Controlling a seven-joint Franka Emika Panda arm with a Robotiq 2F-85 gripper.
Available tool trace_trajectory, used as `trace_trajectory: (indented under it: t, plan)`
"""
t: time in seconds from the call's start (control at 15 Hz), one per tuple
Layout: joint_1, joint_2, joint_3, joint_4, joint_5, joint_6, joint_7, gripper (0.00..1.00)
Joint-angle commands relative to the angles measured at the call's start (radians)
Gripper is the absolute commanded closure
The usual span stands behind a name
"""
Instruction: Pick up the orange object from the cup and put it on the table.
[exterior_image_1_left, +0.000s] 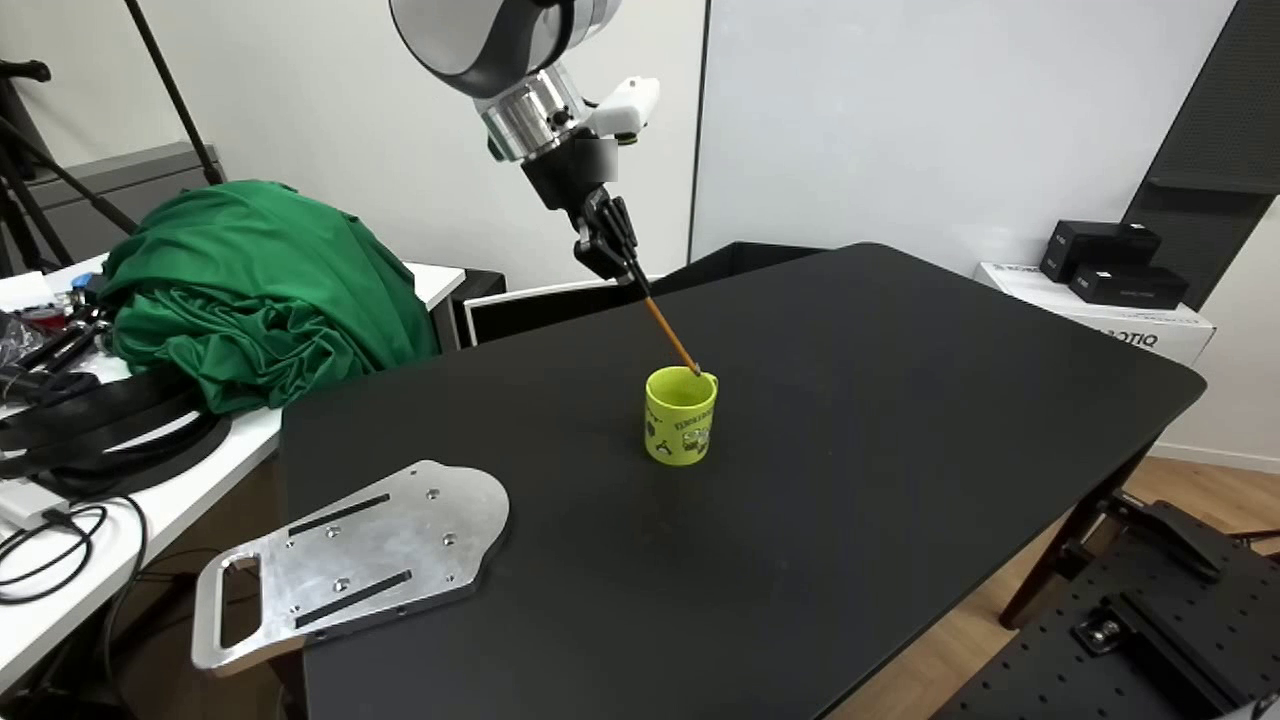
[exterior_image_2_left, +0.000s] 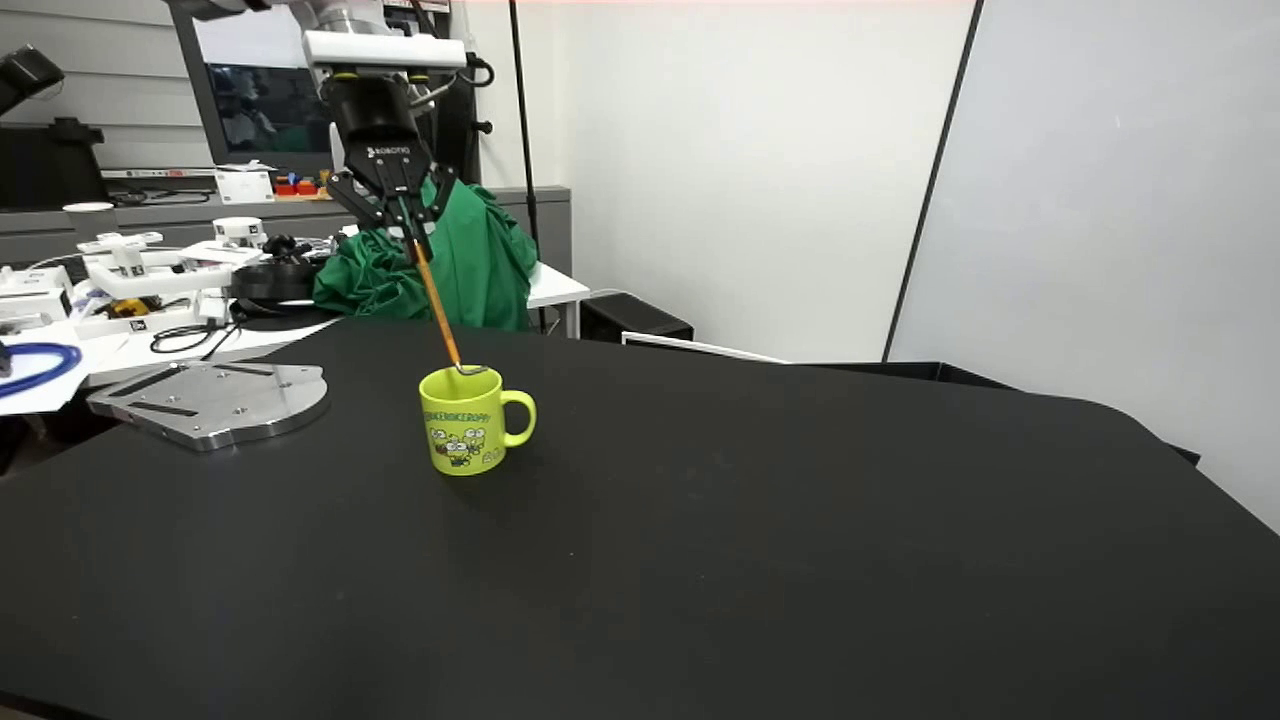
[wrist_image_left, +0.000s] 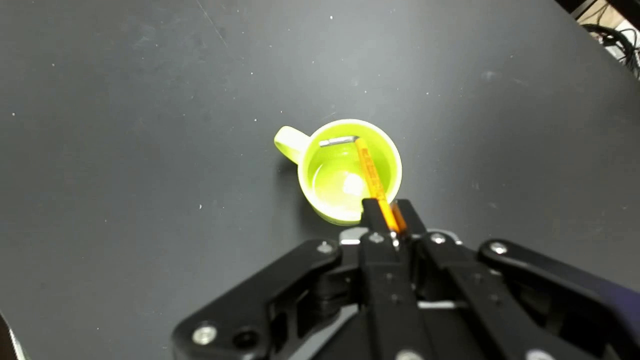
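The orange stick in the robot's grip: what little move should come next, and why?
Probably lift a little before going sideways: the gripper is closed on the orange stick, but its bent metal tip looks close to the cup, so it might catch.

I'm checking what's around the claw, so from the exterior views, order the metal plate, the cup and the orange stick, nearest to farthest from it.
1. The orange stick, gripped in the claw.
2. The cup, upright below the claw.
3. The metal plate, left of the cup in both exterior views.
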Motion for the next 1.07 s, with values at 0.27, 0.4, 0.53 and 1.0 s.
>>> trace_trajectory:
  t: [0.27, 0.4, 0.53, 1.0]
  plan:
    - [-0.026, -0.091, 0.013, -0.014, -0.004, -0.13, -0.066, 0.98]
    - [-0.04, -0.11, 0.007, -0.035, -0.009, -0.151, -0.074, 0.98]
    - [-0.062, -0.129, 0.001, -0.062, -0.008, -0.155, -0.078, 0.98]
    - [-0.17, -0.174, -0.031, -0.166, 0.047, -0.104, -0.067, 0.98]
